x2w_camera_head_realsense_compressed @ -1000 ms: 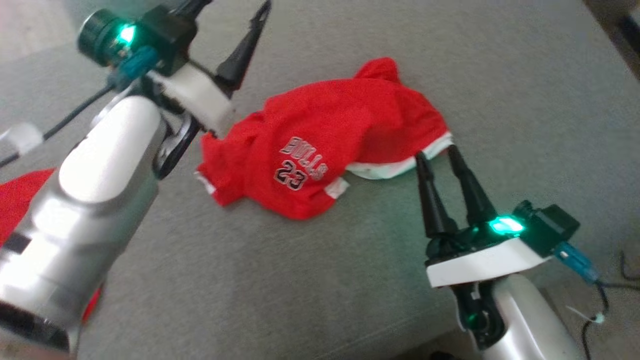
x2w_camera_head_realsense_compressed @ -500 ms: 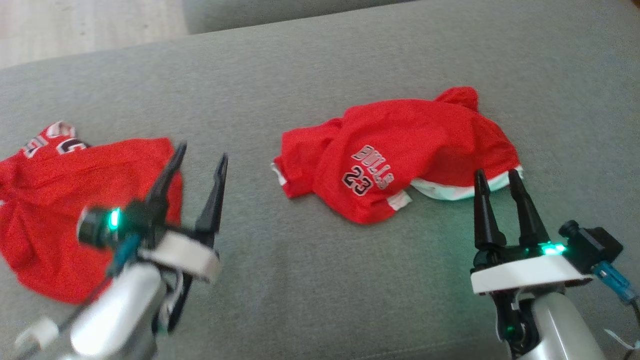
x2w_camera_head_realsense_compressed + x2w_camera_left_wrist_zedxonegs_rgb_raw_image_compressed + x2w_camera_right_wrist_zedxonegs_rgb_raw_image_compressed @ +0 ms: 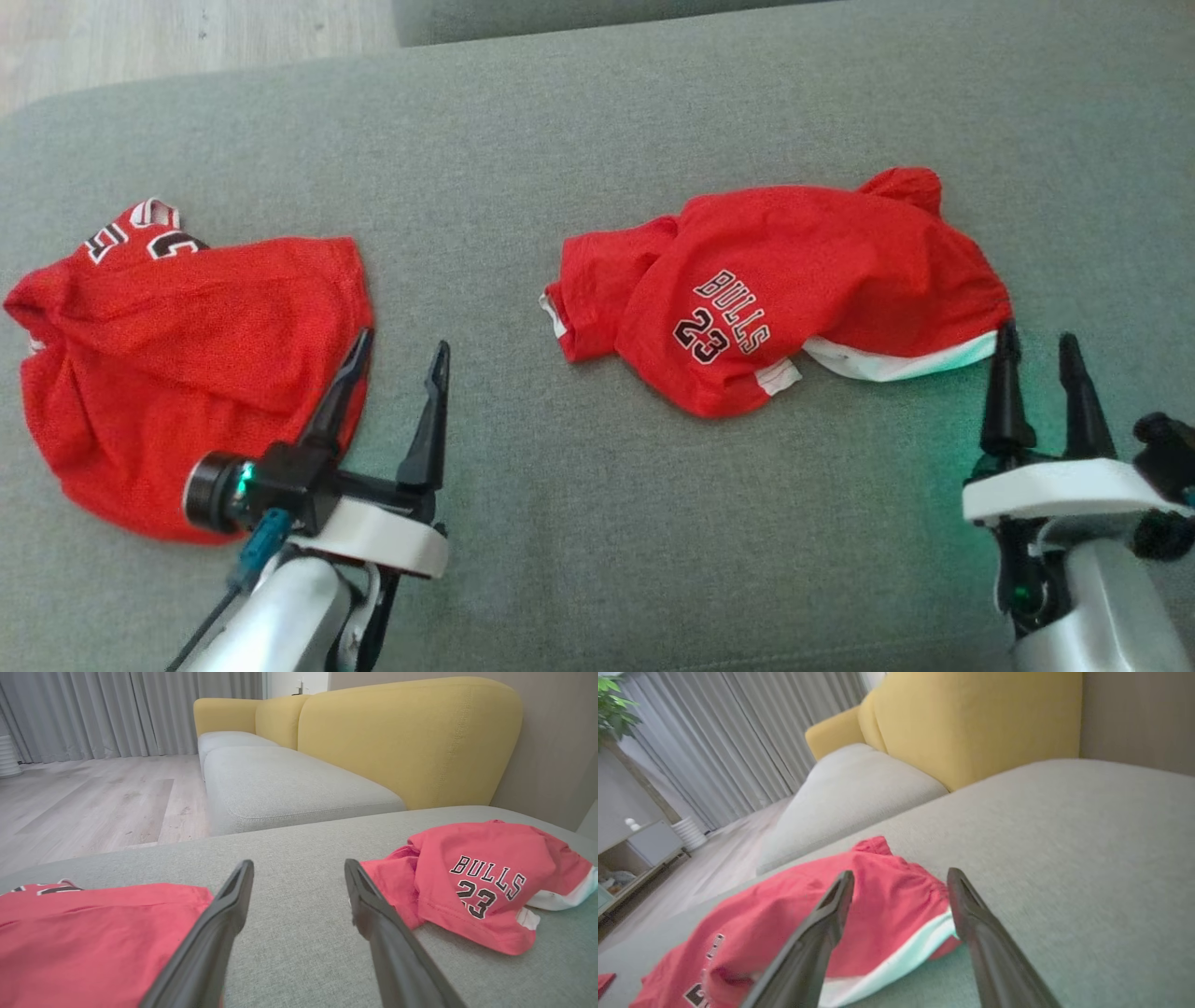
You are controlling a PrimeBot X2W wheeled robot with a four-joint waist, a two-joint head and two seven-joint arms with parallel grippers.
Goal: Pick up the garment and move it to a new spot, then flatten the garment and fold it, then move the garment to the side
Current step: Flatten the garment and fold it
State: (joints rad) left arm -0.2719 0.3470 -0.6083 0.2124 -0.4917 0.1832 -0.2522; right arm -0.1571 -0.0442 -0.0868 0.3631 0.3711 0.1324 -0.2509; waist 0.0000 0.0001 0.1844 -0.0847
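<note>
While left gripper (image 3: 402,339) and right gripper (image 3: 1036,331) gape empty, two red garments (image 3: 187,373) (image 3: 794,271) (well apart) lie on the sofa (image 3: 560,140).

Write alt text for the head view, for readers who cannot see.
Two crumpled red garments lie apart on a grey cushion: the BULLS 23 garment centre-right, the other garment left. Both grippers have jaws open: the left gripper by the other garment's edge, the right gripper at the first's white hem.

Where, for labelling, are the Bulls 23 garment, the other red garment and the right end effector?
Bulls 23 garment (image 3: 840,252), head view, red middle panel.
other red garment (image 3: 187,373), head view, centre of fabric.
right end effector (image 3: 1036,333), head view, midway between fingertips.
</note>
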